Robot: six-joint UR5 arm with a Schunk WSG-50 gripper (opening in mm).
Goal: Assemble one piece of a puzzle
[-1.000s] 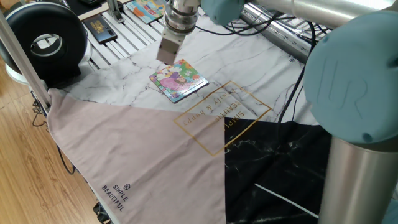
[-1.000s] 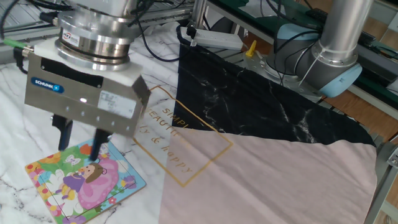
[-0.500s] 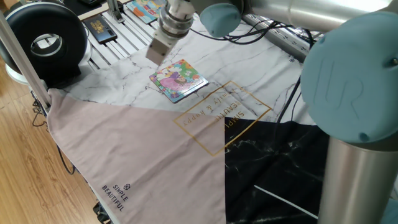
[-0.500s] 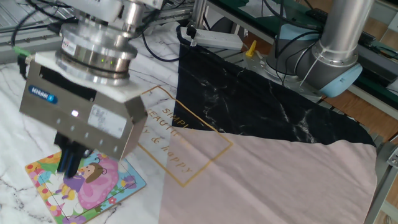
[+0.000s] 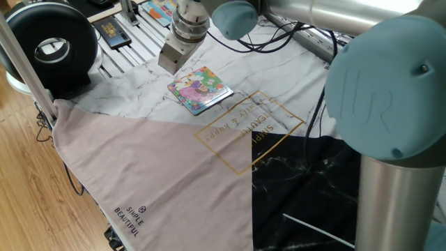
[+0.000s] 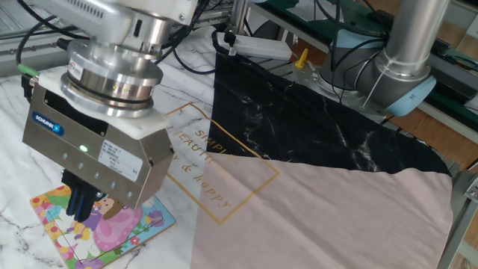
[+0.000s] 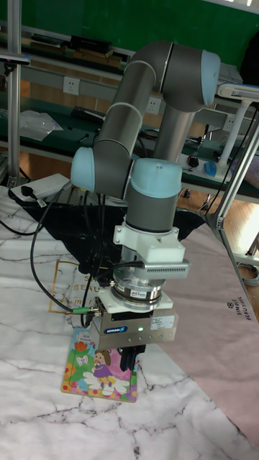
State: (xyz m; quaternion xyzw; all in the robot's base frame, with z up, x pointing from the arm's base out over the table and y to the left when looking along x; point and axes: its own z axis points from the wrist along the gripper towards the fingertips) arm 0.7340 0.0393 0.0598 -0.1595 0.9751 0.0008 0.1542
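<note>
While hovering: gripper [image 6: 84, 211] above the puzzle [image 5: 200, 89], fingers near together; whether they pinch anything, cannot tell.
Puzzle: flat on marbled cloth [image 5: 279, 59].
Piece: unseen; likely light, thin, edge-pinched.

"SIMPLE BEAUTIFUL" on pink cloth [image 5: 132, 216]

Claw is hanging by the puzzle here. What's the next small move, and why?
Probably a short, slow descent. The claw hangs above an edge of the puzzle with its fingers close together. The piece is not visible in any view, so it may be pinched between them, though I cannot tell.
</note>
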